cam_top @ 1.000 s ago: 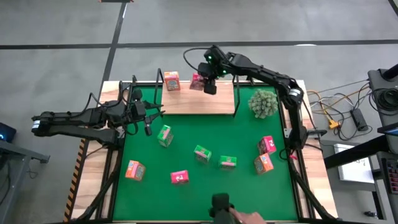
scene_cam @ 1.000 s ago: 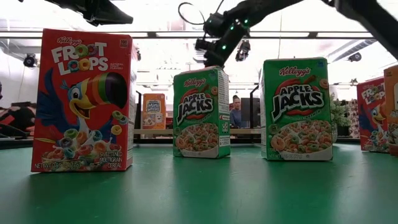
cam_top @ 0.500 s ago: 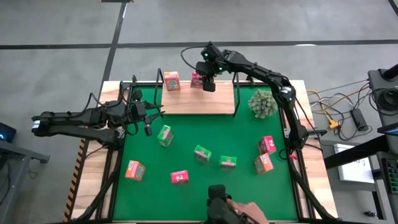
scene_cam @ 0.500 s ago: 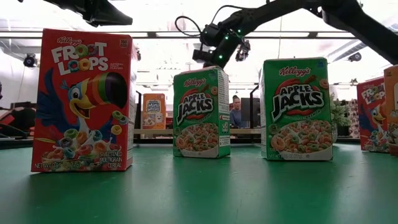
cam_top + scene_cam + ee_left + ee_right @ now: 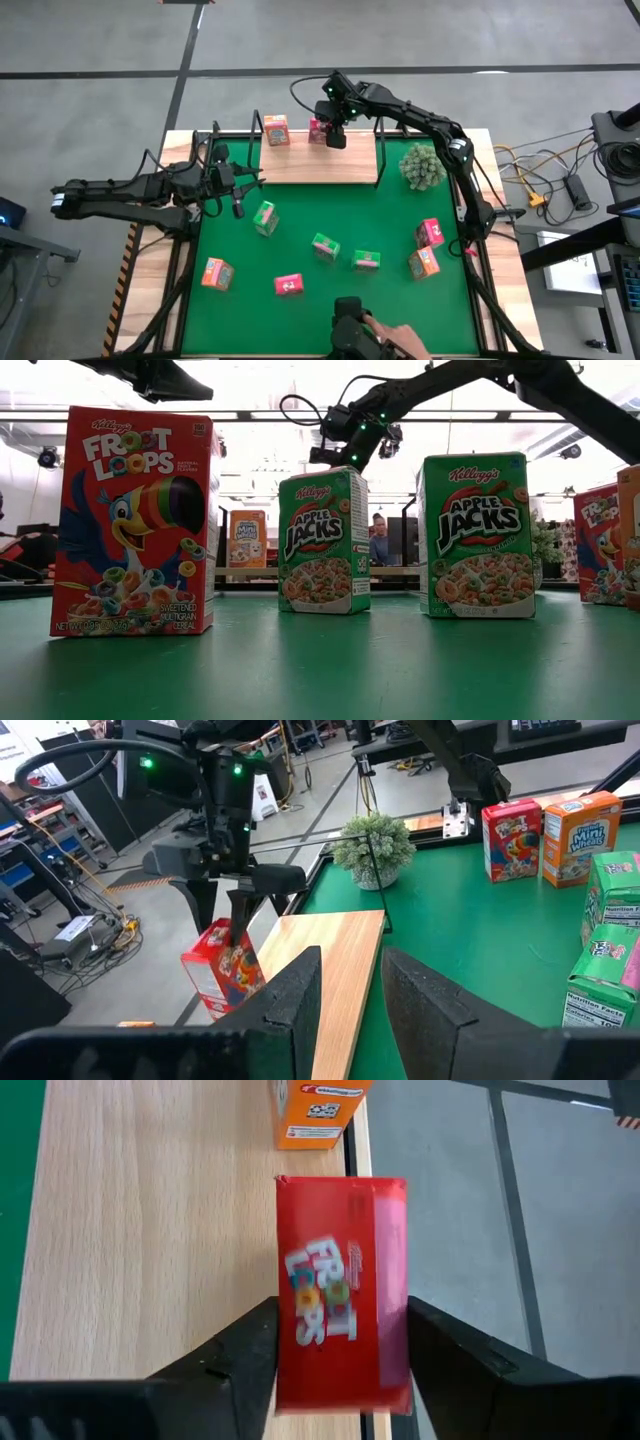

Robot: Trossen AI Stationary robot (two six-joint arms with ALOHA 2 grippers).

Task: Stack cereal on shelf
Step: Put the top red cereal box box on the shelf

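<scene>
Right gripper [image 5: 333, 131] gripped the pink box [image 5: 342, 1295] by its side faces, upper centre over the shelf [image 5: 318, 163] far edge; left gripper [image 5: 238, 195] parted, empty; box judged light, stiff, slightly slippery.

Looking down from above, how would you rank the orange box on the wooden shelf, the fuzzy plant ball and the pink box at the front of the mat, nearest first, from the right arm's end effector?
From the right end effector:
1. Orange box, beside it on the shelf.
2. Plant ball, off the shelf's right end.
3. Pink box, at the mat's front edge.
</scene>
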